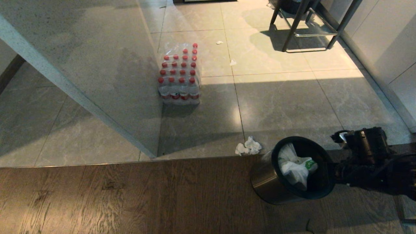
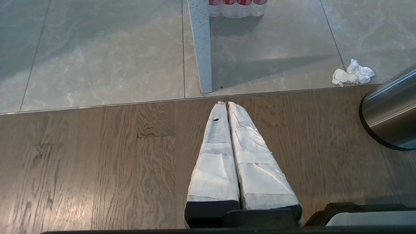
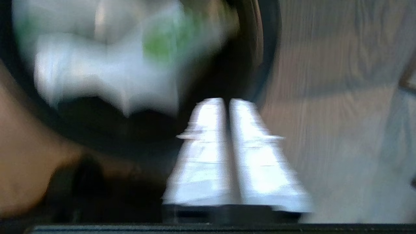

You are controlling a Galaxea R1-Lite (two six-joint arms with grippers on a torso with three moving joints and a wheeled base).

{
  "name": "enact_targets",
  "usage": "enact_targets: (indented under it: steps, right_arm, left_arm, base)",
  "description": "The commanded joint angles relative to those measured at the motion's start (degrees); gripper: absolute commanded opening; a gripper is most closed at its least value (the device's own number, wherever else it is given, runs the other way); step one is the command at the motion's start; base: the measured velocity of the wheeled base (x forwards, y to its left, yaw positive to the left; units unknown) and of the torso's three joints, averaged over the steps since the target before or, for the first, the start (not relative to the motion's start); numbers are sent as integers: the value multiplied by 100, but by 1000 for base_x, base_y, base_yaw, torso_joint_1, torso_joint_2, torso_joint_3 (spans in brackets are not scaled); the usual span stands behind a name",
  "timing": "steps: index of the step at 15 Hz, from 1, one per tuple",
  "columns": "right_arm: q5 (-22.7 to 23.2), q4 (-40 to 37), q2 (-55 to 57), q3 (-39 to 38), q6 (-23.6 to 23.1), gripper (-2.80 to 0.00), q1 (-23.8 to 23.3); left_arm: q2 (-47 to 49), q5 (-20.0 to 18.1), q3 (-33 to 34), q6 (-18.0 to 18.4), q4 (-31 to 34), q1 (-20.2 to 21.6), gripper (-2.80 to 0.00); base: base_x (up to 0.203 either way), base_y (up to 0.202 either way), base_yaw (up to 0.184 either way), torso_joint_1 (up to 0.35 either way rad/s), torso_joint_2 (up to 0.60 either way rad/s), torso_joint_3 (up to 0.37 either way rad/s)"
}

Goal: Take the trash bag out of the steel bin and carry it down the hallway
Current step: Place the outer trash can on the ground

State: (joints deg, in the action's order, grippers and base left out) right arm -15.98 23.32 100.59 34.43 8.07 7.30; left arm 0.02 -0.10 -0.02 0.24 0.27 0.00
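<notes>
Wood floor meeting grey tile: trash bag (image 1: 294, 167) is sitting in the steel bin (image 1: 276, 182), right gripper (image 3: 227, 102) hovering at the rim, fingers pressed together, nothing lifted yet.

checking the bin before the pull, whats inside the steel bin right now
Inside the steel bin sits the trash bag, crumpled white plastic with green print, below the black rim. Whatever lies under or inside the bag is covered. The right gripper hovers by the rim.
</notes>
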Motion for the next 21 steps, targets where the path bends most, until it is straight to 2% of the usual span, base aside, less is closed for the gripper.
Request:
enact_targets:
  steps: [1,4,8,17,18,19,21]
  right_arm:
    - [-146,163,829,477,-122,0,-135]
    - [-189,183,505,459,-221,0,-279]
    - [-219,163,277,363,-292,0,-749]
    - [-396,804,1898,1071,-199,0,-853]
    - [-403,857,2025,1112,-147,-163,-853]
    - [-402,909,2117,1115,-74,-280,-870]
    - [-427,941,2311,1135,-69,-280,-876]
  left_arm:
    - [6,1,2,2,0,0,-280]
    - [6,1,-4,2,0,0,-280]
    - [6,1,2,2,0,0,-280]
    - [6,1,-1,3,0,0,-280]
    - [6,1,2,6,0,0,-280]
    - [6,1,0,2,0,0,-280]
    - [6,1,0,8,0,0,-280]
  base:
    - [0,0,0,0,0,0]
    - [0,0,0,0,0,0]
    - [0,0,0,0,0,0]
    - [0,0,0,0,0,0]
    - [0,0,0,0,0,0]
    - [0,0,0,0,0,0]
    - [0,0,0,0,0,0]
